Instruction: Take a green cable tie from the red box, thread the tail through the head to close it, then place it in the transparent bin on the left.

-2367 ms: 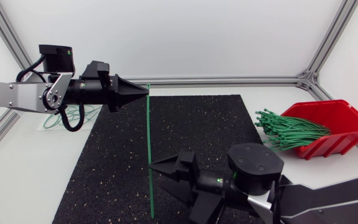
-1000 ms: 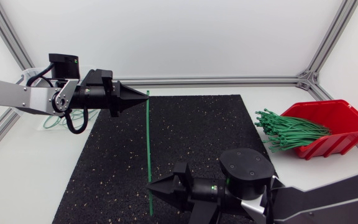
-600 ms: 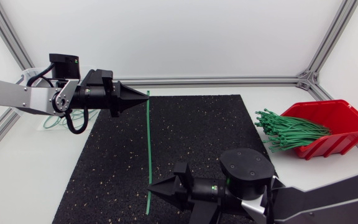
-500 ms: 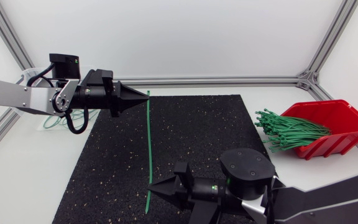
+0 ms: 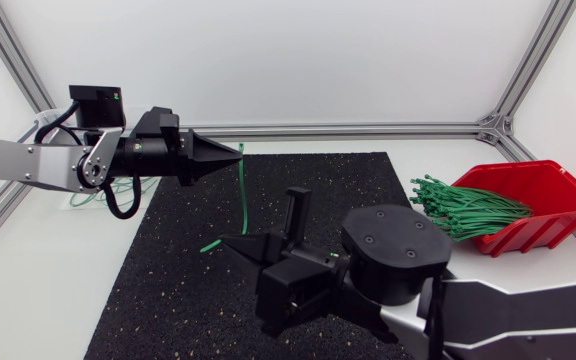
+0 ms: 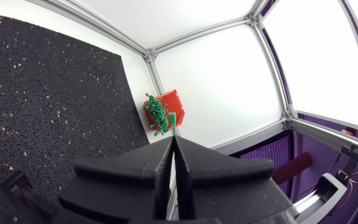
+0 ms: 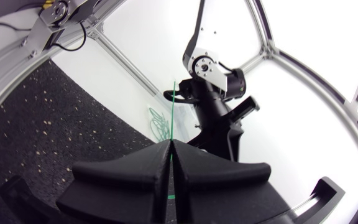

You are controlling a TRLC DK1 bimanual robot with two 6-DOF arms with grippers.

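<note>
A black mat covers the table. Head view: one tie runs between two grippers. The left gripper pinches its head. The right gripper, higher and turned since before, pinches it lower down, so the tail now kinks left. One red box holds an uncountable bundle. Left wrist view: the fingers clamp the tie. Right wrist view: likewise clamped.

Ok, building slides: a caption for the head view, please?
Left claw and right claw both grip one bent green cable tie over the black mat.
</note>
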